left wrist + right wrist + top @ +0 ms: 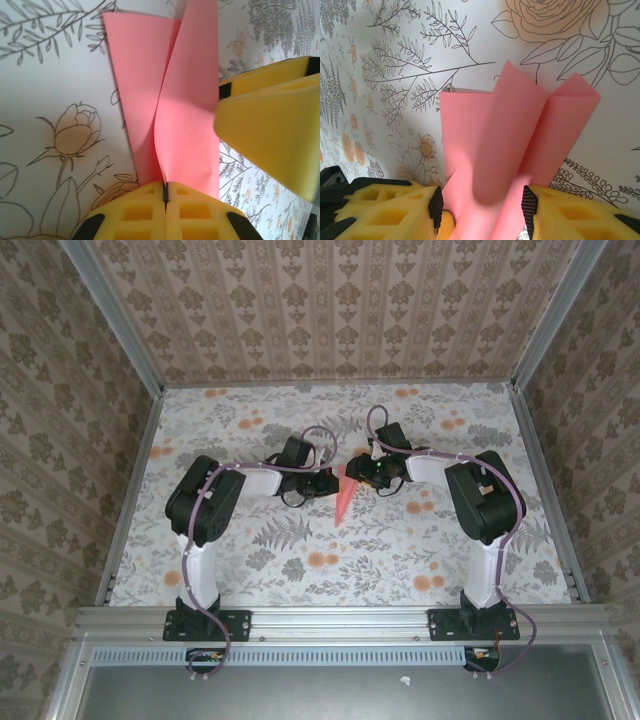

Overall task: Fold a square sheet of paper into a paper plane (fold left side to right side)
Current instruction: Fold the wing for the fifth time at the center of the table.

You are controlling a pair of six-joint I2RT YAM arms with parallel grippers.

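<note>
The salmon-pink paper plane (343, 498) lies at the table's middle between both grippers, as a narrow folded strip pointing toward the near edge. My left gripper (328, 485) (165, 192) is shut on the edge of a raised flap of the paper (190, 100), which curls upward from the layer lying flat. My right gripper (360, 477) (481, 207) is open, its black pads standing either side of the paper (520, 130), which bulges up between them. One yellow right finger (270, 125) shows in the left wrist view beside the paper's right edge.
The flower-print table (250, 430) is walled by patterned panels on three sides with metal rails (130, 490) at the edges. Both arm bases (205, 625) sit at the near edge. Cables loop over both wrists.
</note>
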